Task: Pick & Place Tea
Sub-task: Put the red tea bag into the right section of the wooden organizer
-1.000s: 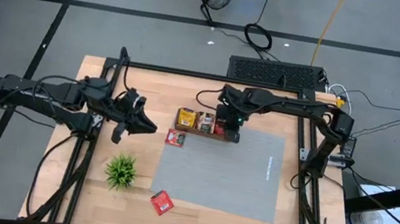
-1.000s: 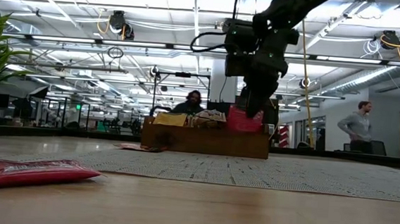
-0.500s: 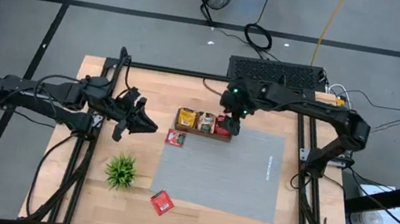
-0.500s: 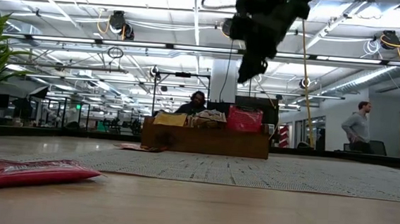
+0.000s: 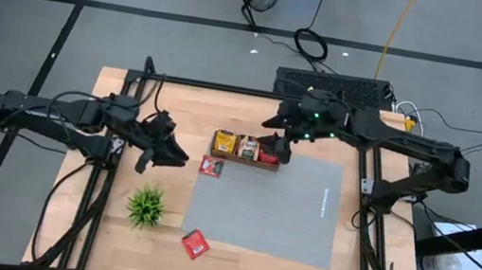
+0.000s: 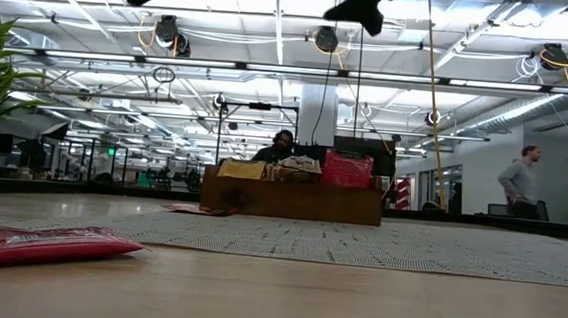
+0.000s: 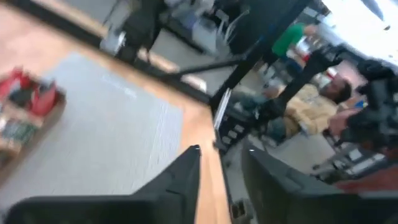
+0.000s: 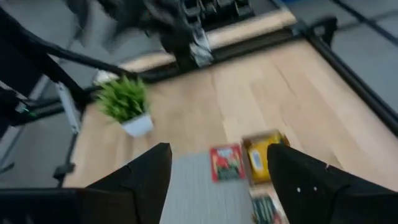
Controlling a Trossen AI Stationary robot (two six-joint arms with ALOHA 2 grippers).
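We saw the right gripper (image 5: 279, 147) raised above the wooden tray (image 5: 244, 159), its fingers (image 8: 143, 177) spread wide and empty. The tray held yellow, brown and red tea packets (image 5: 225, 142). One red packet (image 5: 210, 166) lay on a corner of the grey mat (image 5: 269, 206), another (image 5: 195, 243) near the plant (image 5: 146, 205). The left gripper (image 5: 177, 154) hung left of the tray, fingers (image 7: 180, 180) slightly apart, holding nothing.

We can read no text, brand or number anywhere. The tea packets (image 5: 214, 166) carry printed labels, but their lettering is too small and blurred to make out, and the grey mat (image 5: 269, 206) shows only an illegible white mark.
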